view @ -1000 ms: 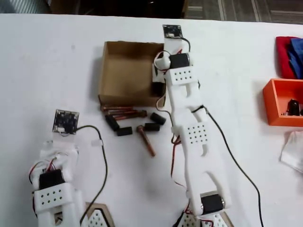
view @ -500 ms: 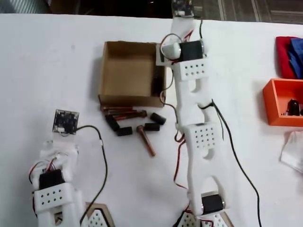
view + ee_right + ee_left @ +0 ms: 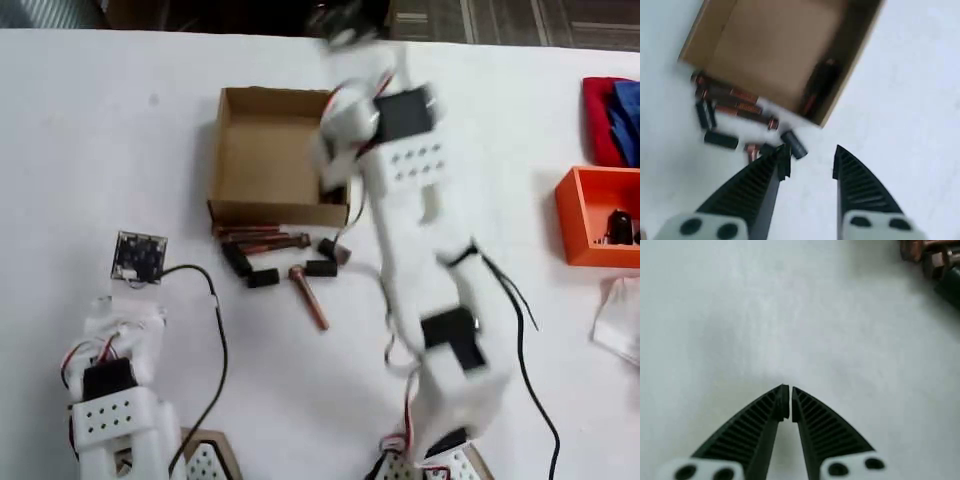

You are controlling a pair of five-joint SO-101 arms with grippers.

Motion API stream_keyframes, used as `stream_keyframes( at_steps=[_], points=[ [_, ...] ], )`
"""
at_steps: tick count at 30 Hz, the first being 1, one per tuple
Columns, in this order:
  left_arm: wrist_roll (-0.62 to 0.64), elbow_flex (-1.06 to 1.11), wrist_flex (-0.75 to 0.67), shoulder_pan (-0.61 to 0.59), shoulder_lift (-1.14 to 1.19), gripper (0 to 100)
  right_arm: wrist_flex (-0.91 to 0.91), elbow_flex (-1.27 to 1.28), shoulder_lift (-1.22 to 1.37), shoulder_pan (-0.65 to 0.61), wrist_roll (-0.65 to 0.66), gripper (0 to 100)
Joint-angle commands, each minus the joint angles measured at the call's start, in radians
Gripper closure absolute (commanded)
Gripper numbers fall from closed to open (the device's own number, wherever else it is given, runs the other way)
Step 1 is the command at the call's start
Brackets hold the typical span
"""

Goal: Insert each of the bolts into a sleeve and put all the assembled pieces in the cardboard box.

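The cardboard box [image 3: 262,150] stands at the table's middle back, and one assembled bolt-and-sleeve piece [image 3: 817,87] lies inside along its wall. Copper bolts [image 3: 262,237] lie in a row against the box's front wall, and one more bolt [image 3: 308,295] lies loose nearer me. Several black sleeves [image 3: 263,278] are scattered among them. My right gripper [image 3: 810,160] hangs open and holds nothing, high above the table beside the box's corner. My left gripper [image 3: 786,402] is shut and holds nothing, low over bare table, with bolt heads [image 3: 920,250] farther off.
An orange bin [image 3: 600,215] holding a dark part stands at the right edge, with red and blue cloth [image 3: 612,115] behind it. The left arm [image 3: 110,390] rests folded at the front left. Bare white table lies left of the box.
The right arm has risen and swung in toward the box's right corner, its elbow swinging to the right; it is blurred with motion. The left arm has kept still.
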Motion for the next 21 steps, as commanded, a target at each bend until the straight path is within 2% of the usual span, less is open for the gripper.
stream_keyframes(
  at_steps=[1,4,7,10,15,19,21],
  points=[
    [-0.003,-0.007,-0.018,0.000,-0.012,95,-0.045,0.411,-0.222,-0.130,0.210,86.1],
    [0.025,-0.012,-0.051,-0.066,-0.012,95,-0.179,0.595,-0.308,-0.140,0.236,85.8],
    [0.152,-0.007,-0.123,-0.196,-0.012,95,-0.266,0.733,-0.337,-0.145,0.290,85.0],
    [0.249,-0.004,-0.176,-0.276,-0.009,95,-0.334,0.830,-0.335,-0.163,0.316,79.7],
    [0.276,-0.002,-0.190,-0.325,-0.008,90,-0.456,0.893,-0.335,-0.229,0.371,79.5],
    [0.399,-0.002,-0.203,-0.373,-0.006,84,-0.536,0.921,-0.334,-0.326,0.381,80.5],
    [0.400,0.007,-0.204,-0.374,-0.008,84,-0.584,0.933,-0.328,-0.354,0.385,80.6]
  ],
)
